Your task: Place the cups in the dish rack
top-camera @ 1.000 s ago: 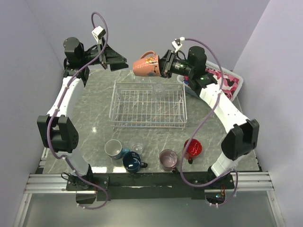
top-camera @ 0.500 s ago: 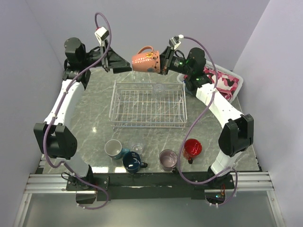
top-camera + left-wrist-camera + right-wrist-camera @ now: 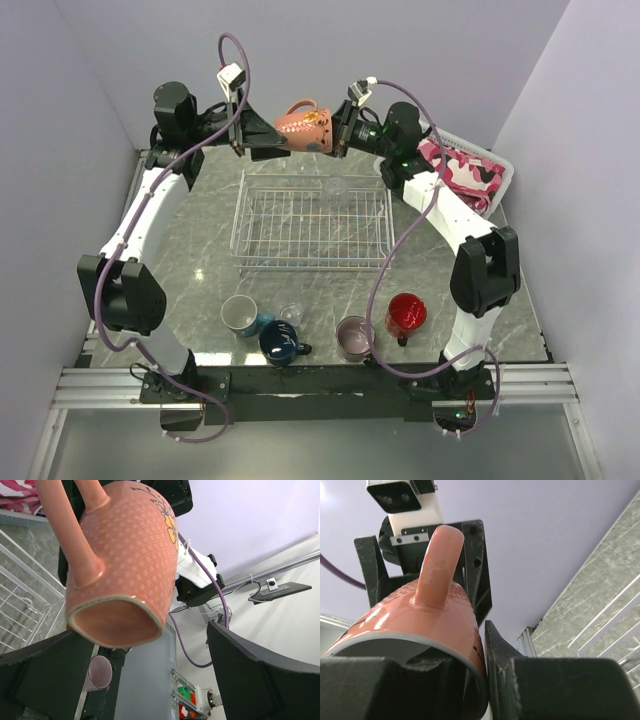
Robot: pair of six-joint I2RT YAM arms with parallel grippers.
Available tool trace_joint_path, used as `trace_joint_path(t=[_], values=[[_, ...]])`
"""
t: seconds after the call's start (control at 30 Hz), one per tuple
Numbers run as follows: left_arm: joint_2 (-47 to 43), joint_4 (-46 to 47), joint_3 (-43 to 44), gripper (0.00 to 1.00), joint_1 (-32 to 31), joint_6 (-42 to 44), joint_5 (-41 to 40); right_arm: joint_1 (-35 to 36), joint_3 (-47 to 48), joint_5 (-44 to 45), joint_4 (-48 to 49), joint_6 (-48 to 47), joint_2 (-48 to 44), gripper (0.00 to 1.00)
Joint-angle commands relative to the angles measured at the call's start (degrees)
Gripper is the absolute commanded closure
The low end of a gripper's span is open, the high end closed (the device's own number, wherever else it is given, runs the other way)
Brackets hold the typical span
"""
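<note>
- the salmon mug (image 3: 305,125) hangs in the air above the far edge of the dish rack (image 3: 300,228), lying on its side with the handle up.
- the right gripper (image 3: 336,133) is clamped on the mug's rim: the right wrist view shows one finger (image 3: 540,690) outside the wall and the other across the opening.
- the left gripper (image 3: 283,142) is at the mug's other end, jaws wide; in the left wrist view its fingers (image 3: 260,680) stand on either side of the mug, with a gap showing.
- one clear glass (image 3: 336,186) stands inside the rack, at its far edge.
- on the table (image 3: 200,240) on the near side of the rack sit the teal-blue mug (image 3: 240,314), a second clear glass (image 3: 291,314), the navy mug (image 3: 281,343), the mauve mug (image 3: 355,338) and the red mug (image 3: 407,314).
- a white basket of pink cloth (image 3: 465,172) lies to the right of the rack's far corner.
</note>
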Motion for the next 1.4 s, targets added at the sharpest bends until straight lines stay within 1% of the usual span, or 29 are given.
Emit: trace_joint_path(t=[0.0,0.23,0.3,0.4,0.53,0.7,0.73,0.77,0.8,0.83,0.87,0.9,0.93,1.0,1.03,1.07,1.1,1.13,1.17,1.23,1.27,1.3,1.33,1.37], values=[[0.6,1.1,4.2,0.04,-1.5,1.5,-1.6,1.7,5.0,0.2,0.8,-2.3,1.6,1.0],[3.7,0.4,8.1,0.04,-2.6,1.2,-5.3,3.7,6.3,0.3,-5.3,-7.6,2.6,1.0],[4.6,3.0,8.8,0.04,-3.0,-1.3,-5.2,3.9,5.6,0.6,-6.4,-8.4,2.8,1.0],[4.9,5.8,9.0,0.04,-3.7,-3.7,-5.1,4.1,4.5,0.5,-5.5,-7.8,3.2,1.0],[4.7,7.0,8.6,0.04,-4.2,-4.6,-5.1,4.4,6.3,0.4,-7.0,-8.9,4.9,1.0],[5.2,8.2,9.3,0.04,-4.6,-5.4,-5.1,6.8,12.1,0.1,-17.1,-14.1,8.4,1.0],[5.2,7.8,9.3,0.04,-4.8,-5.3,-5.0,7.2,13.5,0.2,-19.5,-17.5,9.0,1.0],[5.2,8.2,9.3,0.03,-4.8,-5.2,-4.8,8.0,15.5,0.7,-27.8,-20.3,10.3,1.0],[5.2,9.5,8.9,0.06,-4.7,-6.2,-4.6,8.4,19.0,2.0,-31.5,-22.9,10.9,1.0],[5.2,11.9,8.6,0.33,-4.7,-7.2,-4.3,8.6,19.7,2.4,-33.6,-25.8,11.0,1.0],[5.2,11.4,8.6,0.48,-4.6,-6.9,-4.3,8.7,19.7,2.6,-35.3,-26.5,10.9,1.0],[5.1,10.5,8.7,0.6,-4.6,-6.3,-4.4,8.7,18.2,3.0,-35.2,-26.5,10.5,1.0],[5.1,10.0,8.8,0.79,-4.6,-6.0,-4.2,8.7,17.7,3.3,-35.5,-27.3,10.2,1.0],[5.1,11.3,8.5,0.91,-4.4,-6.8,-3.8,8.7,17.4,4.4,-39.7,-30.0,9.6,1.0],[5.1,11.8,8.3,0.99,-4.2,-7.1,-3.6,8.6,16.9,4.7,-40.5,-30.7,9.3,1.0],[5.1,12.9,8.1,0.99,-3.9,-7.7,-3.1,8.6,16.0,4.9,-42.4,-31.4,8.5,1.0],[5.1,14.0,7.8,0.99,-3.7,-8.4,-2.7,8.5,15.5,5.1,-43.1,-32.2,8.1,0.95],[5.2,14.9,7.6,0.99,-3.3,-9.0,-2.5,8.3,14.8,5.1,-43.5,-32.5,7.5,0.78],[5.0,15.6,7.0,0.99,-2.5,-9.9,-2.1,8.1,13.6,5.4,-44.8,-32.8,6.4,0.54],[4.8,17.2,6.1,0.99,-1.2,-10.7,-1.2,6.7,11.3,5.7,-44.7,-32.9,4.5,0.48],[4.7,17.9,5.4,0.99,0.4,-12.0,-0.8,5.9,8.5,6.1,-43.1,-32.4,2.3,0.35],[4.6,19.9,5.0,0.99,1.2,-12.9,0.1,5.1,7.2,6.4,-42.7,-31.7,1.1,0.28],[4.5,20.8,4.4,0.99,2.0,-13.9,0.3,3.2,5.9,6.6,-42.2,-31.4,0.1,0.23],[4.2,21.5,3.5,0.99,3.6,-15.3,0.7,2.3,4.2,6.4,-41.2,-31.2,-1.7,0.21]])
